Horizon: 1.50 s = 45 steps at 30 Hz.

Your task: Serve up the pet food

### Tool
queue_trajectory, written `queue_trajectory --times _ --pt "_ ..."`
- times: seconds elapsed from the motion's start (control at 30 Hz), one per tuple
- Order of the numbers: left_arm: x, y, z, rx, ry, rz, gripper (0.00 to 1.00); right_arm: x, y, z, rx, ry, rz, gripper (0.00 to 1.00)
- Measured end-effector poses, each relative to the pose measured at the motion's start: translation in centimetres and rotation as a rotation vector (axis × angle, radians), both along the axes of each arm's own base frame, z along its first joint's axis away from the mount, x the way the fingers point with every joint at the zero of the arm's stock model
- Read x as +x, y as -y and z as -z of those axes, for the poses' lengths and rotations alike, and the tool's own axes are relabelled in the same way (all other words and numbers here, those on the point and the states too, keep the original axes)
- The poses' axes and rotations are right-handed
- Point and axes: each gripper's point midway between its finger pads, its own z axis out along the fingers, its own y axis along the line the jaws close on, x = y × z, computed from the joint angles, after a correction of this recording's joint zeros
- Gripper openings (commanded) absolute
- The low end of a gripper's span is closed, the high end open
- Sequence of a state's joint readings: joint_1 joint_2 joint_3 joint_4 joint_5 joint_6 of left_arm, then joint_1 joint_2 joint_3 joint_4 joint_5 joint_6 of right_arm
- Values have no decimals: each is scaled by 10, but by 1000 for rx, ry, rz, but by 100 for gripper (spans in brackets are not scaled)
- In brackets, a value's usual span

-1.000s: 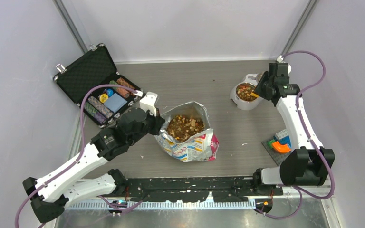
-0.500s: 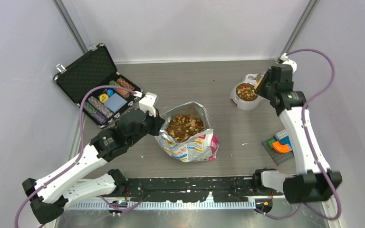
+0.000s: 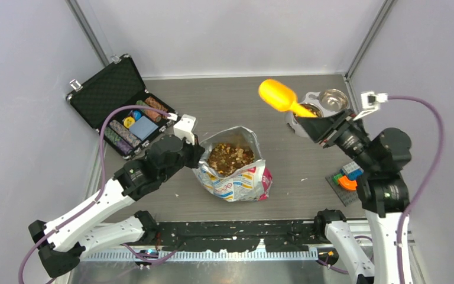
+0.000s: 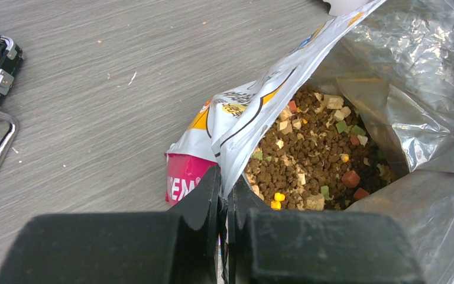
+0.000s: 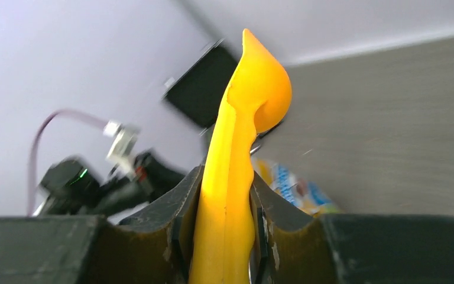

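**Inspector A:** Position of the small brown and tan dry kibble (image 4: pixel 316 157)?

**Inspector B:** It is heaped inside the white, yellow and pink printed foil bag (image 3: pixel 239 180), which stands open at frame centre. The left gripper (image 4: pixel 225 186) is clamped on the bag's rim, with the kibble just beyond its fingertips to the right.

**Inspector A:** The other arm?

**Inspector B:** The right gripper (image 5: pixel 224 177) is pinched on the handle of a yellow plastic scoop (image 3: pixel 276 94) at upper right, well apart from the bag. More kibble shows in the white pet bowl (image 3: pixel 292 122) just beside it.

**Inspector A:** Surroundings?

**Inspector B:** An open black case of striped poker chips (image 3: pixel 121 103) sits at upper left on the grey wood-grain table (image 3: pixel 242 100).
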<state>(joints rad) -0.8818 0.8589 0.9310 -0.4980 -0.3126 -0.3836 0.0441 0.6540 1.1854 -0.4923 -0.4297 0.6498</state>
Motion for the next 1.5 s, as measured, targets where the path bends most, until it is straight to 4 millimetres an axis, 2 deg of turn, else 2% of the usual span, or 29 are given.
queue_trajectory --times 0.07,0.2,0.5,0.63,0.73,0.83,0.97,1.1,1.23,1.33,1.5 --pt "1 1 0 3 -1 -2 0 -8 -31 11 78 -27 -207 5" --pt "4 4 -1 10 -7 -2 0 -24 -60 42 127 -162 -403 5" --pt "9 10 -2 33 -25 -2 0 -73 -80 49 64 -193 -564 5" --pt "12 14 -2 45 -33 -1 0 -84 -85 58 -4 -248 -592 5" --pt "12 14 -2 48 -34 1 0 -81 -88 68 -62 -306 -578 5" --pt "11 15 -2 47 -34 9 0 -70 -92 78 -145 -367 -533 5" --pt "6 14 -3 45 -33 32 0 -54 -100 77 -244 -403 -491 5" --pt "-1 12 -2 23 -23 57 0 -36 -117 69 -370 -452 -448 5" --pt "-6 11 -2 7 -17 77 0 -21 -138 77 -534 -517 -400 5" --pt "-8 11 -2 0 -14 85 0 -16 -153 88 -642 -552 -381 5" --pt "-12 9 -2 -13 -7 95 0 -22 -167 127 -860 -624 -359 5"
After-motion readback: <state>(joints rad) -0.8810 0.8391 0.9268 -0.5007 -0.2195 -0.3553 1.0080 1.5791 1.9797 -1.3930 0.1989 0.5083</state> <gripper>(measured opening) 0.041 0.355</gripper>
